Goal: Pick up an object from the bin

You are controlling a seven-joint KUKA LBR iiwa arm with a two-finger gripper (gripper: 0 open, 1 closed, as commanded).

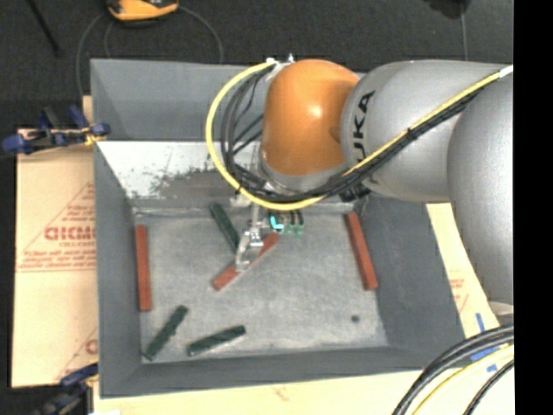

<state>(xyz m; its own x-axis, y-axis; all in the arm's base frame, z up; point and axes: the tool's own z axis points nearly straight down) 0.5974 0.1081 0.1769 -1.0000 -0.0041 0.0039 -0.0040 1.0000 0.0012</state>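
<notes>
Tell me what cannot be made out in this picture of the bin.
- Red stick in the middle: a part near its middle is hidden under the tool, camera view.
- Bin: the back right part is covered by the orange cover and arm.
- Dark speck on the floor: too small to identify.

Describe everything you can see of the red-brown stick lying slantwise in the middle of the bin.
The red-brown stick is a slim, straight, matt bar. It lies flat on the grey floor of the bin near the middle, slanting from lower left to upper right. The gripper hangs over its upper half and hides part of it; contact cannot be judged. A dark green stick lies close beside that half.
</notes>
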